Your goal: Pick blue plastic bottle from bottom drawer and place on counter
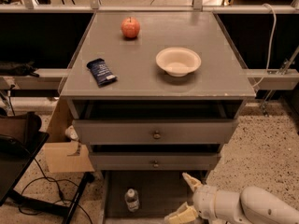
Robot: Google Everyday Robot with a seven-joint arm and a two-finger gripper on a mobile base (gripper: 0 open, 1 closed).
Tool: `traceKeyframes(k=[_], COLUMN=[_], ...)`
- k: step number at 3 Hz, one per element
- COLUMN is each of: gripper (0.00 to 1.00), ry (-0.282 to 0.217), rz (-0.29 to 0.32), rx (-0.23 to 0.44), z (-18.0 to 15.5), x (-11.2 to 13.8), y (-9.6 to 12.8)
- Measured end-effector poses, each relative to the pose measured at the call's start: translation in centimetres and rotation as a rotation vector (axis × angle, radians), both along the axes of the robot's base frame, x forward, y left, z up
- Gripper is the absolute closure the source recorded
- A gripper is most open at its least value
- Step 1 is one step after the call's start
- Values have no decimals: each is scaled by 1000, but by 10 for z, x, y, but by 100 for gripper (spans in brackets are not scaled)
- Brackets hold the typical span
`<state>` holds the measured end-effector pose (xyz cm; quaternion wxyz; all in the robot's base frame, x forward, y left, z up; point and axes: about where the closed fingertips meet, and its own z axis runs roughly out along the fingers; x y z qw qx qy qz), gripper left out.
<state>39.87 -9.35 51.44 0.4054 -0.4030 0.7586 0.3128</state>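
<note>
The blue plastic bottle [132, 199] stands upright on the dark floor of the open bottom drawer [159, 190], at its left side. My gripper [186, 197] is low over the drawer's right part, to the right of the bottle and apart from it. Its two pale fingers [192, 181] are spread open and empty. The counter [154, 73] is the grey top of the cabinet above.
On the counter are a red apple [131, 27], a white bowl [178, 61] and a dark blue snack packet [101, 72]. The two upper drawers [155, 133] stand slightly open. A cardboard box [65, 153] and dark gear with cables sit on the floor at left.
</note>
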Motion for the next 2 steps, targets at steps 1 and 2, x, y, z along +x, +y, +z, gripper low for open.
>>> traceKeyframes(k=[1, 2], gripper=[0, 0], ry=[0, 19], rz=[0, 49], rx=[0, 13], z=[0, -33], x=[0, 13], y=[0, 18])
